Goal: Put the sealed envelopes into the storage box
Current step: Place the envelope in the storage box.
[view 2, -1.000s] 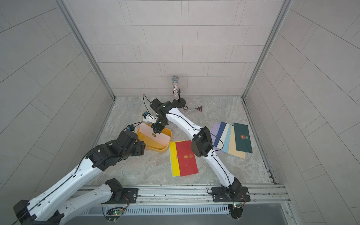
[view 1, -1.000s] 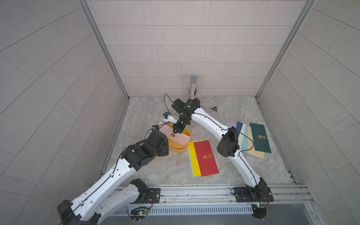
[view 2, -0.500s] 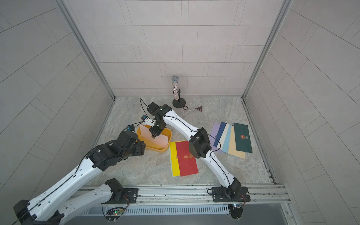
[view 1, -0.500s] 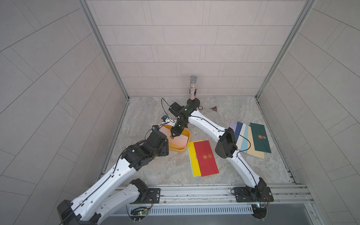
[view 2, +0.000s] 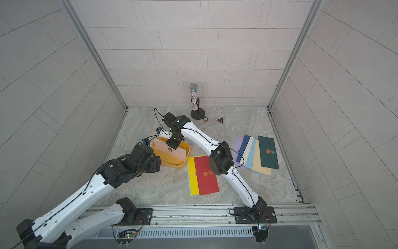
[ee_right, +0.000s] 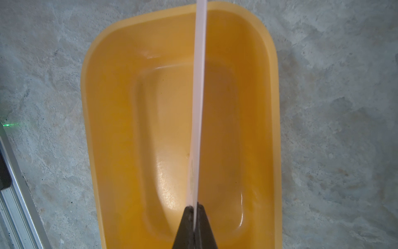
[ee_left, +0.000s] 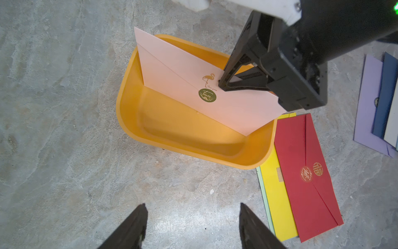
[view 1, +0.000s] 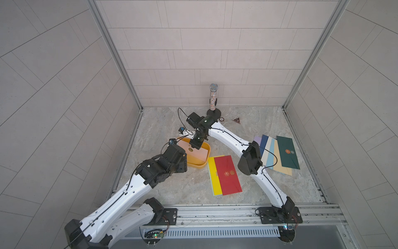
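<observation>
Right wrist view: right end effector clamped on pale pink paper envelope, held upright inside shallow yellow plastic storage box near desk's left edge. Left end effector apart, empty. Tip envelope flat before release.

A robotics lab booth: pale tiled walls, aluminium base rail, marbled floor.

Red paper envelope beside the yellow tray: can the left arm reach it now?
Probably yes: the left gripper hangs open beside the yellow plastic tray, and the red paper envelope lies uncovered, topmost, with bare floor between.
</observation>
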Motion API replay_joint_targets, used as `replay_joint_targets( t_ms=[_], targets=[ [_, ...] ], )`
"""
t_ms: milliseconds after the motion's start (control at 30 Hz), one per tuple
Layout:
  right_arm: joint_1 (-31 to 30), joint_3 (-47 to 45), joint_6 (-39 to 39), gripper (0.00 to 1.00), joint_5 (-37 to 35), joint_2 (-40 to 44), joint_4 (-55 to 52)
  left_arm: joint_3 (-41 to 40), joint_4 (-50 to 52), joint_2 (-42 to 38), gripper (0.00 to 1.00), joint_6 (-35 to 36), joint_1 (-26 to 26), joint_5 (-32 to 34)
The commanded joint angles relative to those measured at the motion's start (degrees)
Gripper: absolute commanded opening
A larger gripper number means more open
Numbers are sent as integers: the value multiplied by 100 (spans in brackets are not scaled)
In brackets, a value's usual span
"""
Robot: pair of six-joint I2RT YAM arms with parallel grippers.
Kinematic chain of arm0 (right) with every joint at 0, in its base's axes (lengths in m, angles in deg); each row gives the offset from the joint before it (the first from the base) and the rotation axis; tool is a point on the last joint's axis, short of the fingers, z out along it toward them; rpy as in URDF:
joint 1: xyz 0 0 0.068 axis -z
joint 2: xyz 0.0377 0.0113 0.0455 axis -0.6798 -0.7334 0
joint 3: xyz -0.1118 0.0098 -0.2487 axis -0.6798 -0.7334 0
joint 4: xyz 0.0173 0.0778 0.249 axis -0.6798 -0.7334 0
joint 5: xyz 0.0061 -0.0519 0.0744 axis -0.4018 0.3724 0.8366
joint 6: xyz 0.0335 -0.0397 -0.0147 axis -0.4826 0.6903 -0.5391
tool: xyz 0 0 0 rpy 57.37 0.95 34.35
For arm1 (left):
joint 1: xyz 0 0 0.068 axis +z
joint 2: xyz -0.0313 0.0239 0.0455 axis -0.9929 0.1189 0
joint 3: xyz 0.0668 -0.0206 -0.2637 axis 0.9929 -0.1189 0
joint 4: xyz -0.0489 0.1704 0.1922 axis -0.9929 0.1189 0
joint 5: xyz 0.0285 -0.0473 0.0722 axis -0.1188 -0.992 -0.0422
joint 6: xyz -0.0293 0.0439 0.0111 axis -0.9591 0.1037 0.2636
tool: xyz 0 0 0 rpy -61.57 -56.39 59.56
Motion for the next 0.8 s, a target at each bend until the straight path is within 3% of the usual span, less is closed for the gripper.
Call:
replay_joint_targets(
  t_ms=[0, 33, 200, 367, 600, 767],
  targets=[
    [-16, 140, 136, 0, -98, -83, 31, -67, 23, 19, 72, 0, -10, 48],
    [-10, 162, 120, 3, -208, -112, 40, -67, 28, 20, 72, 0, -9, 48],
    [47, 256, -72, 37, -457, -112, 188, -67, 38, 19, 72, -6, -16, 79],
    [94, 291, -317, 45, -789, 111, 450, -66, 45, 2, 72, -18, -31, 125],
    [249, 260, -939, 48, -1192, 893, 625, -76, 55, -35, 72, -39, -69, 167],
    [396, -1082, -1750, 48, -1323, 1972, 1003, -93, 21, -21, 72, -35, -90, 80]
  ],
)
